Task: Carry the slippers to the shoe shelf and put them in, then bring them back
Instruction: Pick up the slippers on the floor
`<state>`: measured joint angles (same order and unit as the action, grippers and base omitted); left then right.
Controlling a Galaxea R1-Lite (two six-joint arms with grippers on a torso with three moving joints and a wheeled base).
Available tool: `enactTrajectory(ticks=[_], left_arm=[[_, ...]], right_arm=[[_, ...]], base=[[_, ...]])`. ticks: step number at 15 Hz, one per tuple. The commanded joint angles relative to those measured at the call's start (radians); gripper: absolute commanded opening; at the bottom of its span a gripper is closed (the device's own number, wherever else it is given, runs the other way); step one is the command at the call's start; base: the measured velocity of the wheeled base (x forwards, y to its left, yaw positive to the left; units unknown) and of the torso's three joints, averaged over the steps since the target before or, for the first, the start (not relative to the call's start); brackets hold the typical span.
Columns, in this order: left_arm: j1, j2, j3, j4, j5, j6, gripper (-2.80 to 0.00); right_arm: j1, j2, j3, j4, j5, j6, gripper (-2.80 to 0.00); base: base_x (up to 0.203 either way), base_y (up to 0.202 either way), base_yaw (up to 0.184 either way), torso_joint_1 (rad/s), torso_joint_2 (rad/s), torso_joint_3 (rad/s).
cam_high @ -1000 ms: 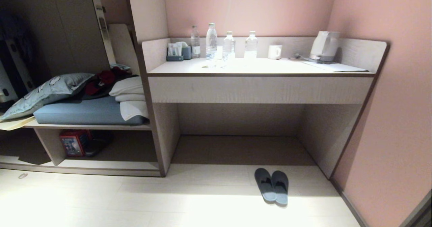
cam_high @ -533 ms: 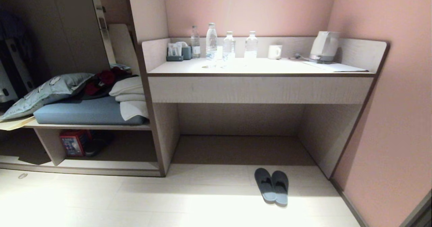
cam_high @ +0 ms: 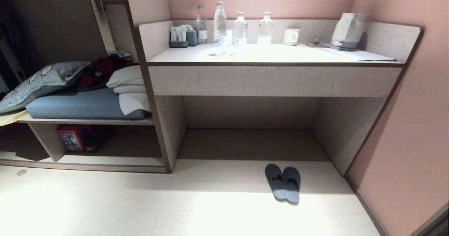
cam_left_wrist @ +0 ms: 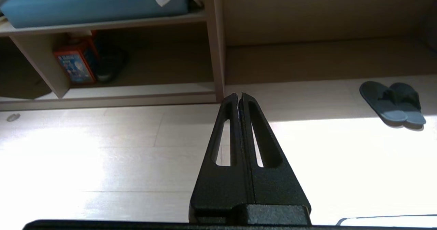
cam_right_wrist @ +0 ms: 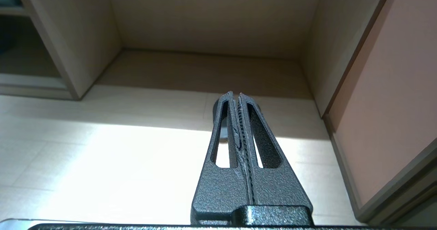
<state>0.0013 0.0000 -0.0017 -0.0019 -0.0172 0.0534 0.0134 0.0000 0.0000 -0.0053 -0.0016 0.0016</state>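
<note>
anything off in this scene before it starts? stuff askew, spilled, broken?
Nothing stands out. The slippers lie paired side by side on the floor before the desk; the bottles and kettle stand upright, and no spill shows.

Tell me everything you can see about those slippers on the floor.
The slippers are a pair of dark slate-blue slip-ons that look like fabric, with closed rounded toes, open heels and lighter grey-blue insoles. They lie flat, side by side and touching, toes pointing toward the desk, on the pale floor just in front of its knee-space, toward its right side. Nothing else touches them.
</note>
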Motion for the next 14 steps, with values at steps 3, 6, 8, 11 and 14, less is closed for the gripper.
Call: enactTrajectory(ticks=[3,6,8,11,14], left_arm=[[0.000,0.002,0.000,-0.001,0.002,-0.012,-2.80],[0.000,0.002,0.000,-0.001,0.002,-0.014,-2.80],[0.000,0.002,0.000,-0.001,0.006,-0.018,-2.80],[0.000,0.002,0.000,-0.003,0.006,-0.021,-2.80],[0.000,0.002,0.000,-0.003,0.008,-0.024,-2.80]], right_arm=[[0.000,0.000,0.000,-0.001,-0.001,0.000,-2.80],[0.000,0.000,0.000,-0.001,-0.001,0.000,-2.80],[0.000,0.000,0.000,-0.001,0.000,0.000,-2.80],[0.000,0.000,0.000,-0.001,0.000,0.000,-2.80],[0.000,0.000,0.000,-0.001,0.000,0.000,-2.80]], base=[[0.000,0.000,0.000,0.002,0.00,-0.199],[0.000,0.000,0.000,0.004,0.00,-0.197],[0.000,0.000,0.000,0.004,0.00,-0.200],[0.000,0.000,0.000,0.003,0.00,-0.202],[0.000,0.000,0.000,0.005,0.00,-0.196]])
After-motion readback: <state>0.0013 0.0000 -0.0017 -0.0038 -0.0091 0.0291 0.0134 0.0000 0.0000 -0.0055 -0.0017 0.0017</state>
